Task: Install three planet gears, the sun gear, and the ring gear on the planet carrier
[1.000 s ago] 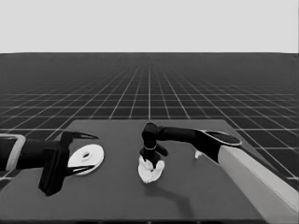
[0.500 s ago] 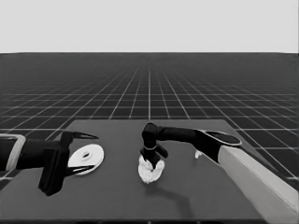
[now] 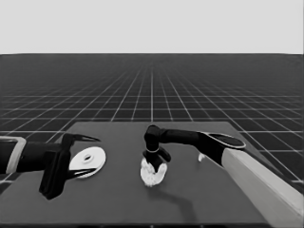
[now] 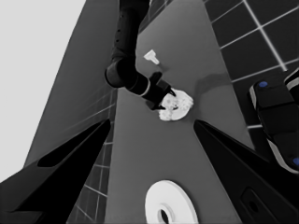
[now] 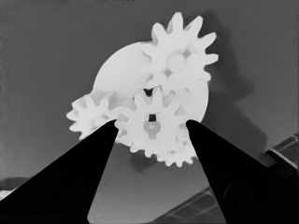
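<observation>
R gripper (image 3: 156, 164) down at mid-table, directly over the smaller round part (image 3: 153, 173), arm reaching in from the right edge. R wrist view: fingers (image 5: 79, 177) spread, one each side of one gear (image 5: 152, 122); tips sit just beside its teeth, can't tell if they actually touch, so grip on it not confirmed. That gear sits off the middle of the smaller round part, overlapping its neighbours, not meshed w/ them. Second gear (image 5: 180, 51) on the disc's far side, overhanging its rim; third gear (image 5: 91, 116) at one side, part hidden behind a finger; fourth gear (image 5: 177, 156) pokes out under the first one, mostly covered. All 4 on or against the smaller round part. Larger round part (image 3: 88, 160) lies flat toward the table's L end, well apart from the stack, nothing on it. L gripper (image 3: 78, 154) parked at L edge over that part, fingers wide apart w/ the disc showing between them in L wrist view, not holding it. Thin white piece (image 3: 201, 156) lies on the table beyond the R arm, near its forearm, apart from everything else.
</observation>
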Controlling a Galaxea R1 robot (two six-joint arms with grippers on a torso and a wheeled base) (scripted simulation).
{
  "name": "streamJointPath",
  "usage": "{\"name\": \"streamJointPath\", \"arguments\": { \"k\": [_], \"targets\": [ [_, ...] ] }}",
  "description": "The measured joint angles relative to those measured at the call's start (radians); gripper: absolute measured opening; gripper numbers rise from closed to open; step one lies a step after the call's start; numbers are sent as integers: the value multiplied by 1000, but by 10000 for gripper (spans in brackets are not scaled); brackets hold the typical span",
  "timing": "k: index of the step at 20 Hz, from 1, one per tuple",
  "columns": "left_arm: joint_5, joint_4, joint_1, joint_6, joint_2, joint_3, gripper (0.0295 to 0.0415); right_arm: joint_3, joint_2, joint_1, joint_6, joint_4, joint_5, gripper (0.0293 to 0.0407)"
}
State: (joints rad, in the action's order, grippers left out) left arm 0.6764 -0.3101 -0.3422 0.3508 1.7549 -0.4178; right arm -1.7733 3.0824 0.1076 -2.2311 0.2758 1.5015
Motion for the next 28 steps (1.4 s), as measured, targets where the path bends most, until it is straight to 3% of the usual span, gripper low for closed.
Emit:
{"name": "streamJointPath", "arguments": {
  "k": [12,14,15,22,23,24,26,28],
  "targets": [
    [0,0,0,0,0,0,385,0,0,0,-126,0,0,309],
    [0,0,0,0,0,0,385,0,0,0,-136,0,0,369],
    [0,0,0,0,0,0,385,0,0,0,-138,0,0,380],
    [0,0,0,0,0,0,385,0,0,0,-141,0,0,385],
    [0,0,0,0,0,0,385,39,-9,-49,252,-43,26,393],
    [0,0,0,0,0,0,385,57,-12,-87,500,-71,36,391],
    [0,0,0,0,0,0,385,68,-15,-121,735,-99,39,386],
    [0,0,0,0,0,0,385,71,-16,-132,818,-110,39,385]
  ]
}}
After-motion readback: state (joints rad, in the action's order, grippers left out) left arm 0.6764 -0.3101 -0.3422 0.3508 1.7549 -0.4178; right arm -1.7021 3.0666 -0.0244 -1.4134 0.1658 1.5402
